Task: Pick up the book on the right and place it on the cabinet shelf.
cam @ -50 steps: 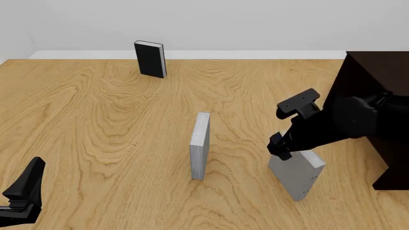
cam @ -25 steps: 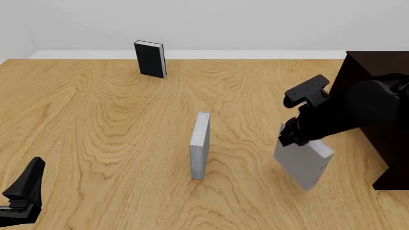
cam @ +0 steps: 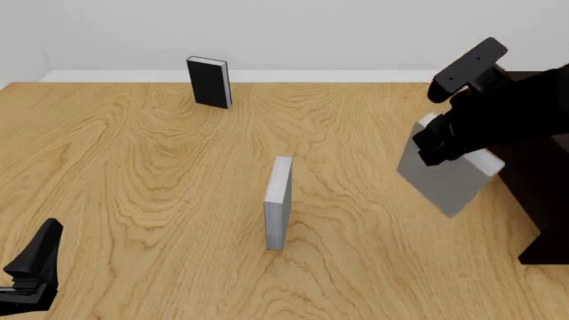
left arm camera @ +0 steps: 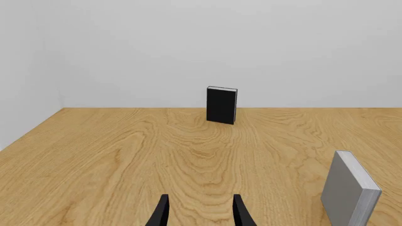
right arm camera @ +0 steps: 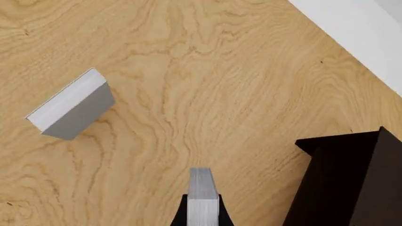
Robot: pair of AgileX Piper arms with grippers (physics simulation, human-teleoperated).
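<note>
I hold the book (cam: 447, 179) clamped in the right claw (cam: 434, 143), clear of the worktop (cam: 133, 167) beside the cabinet (cam: 538, 193); I advise levelling it before entering the shelf opening

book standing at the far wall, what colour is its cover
Black; clearest in the left wrist view.

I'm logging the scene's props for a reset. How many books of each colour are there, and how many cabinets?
Grey books: 2, the book held in the right hand and the slimmer grey book
Black books: 1, the black book
Cabinets: 1, the cabinet
Total: 4
</note>
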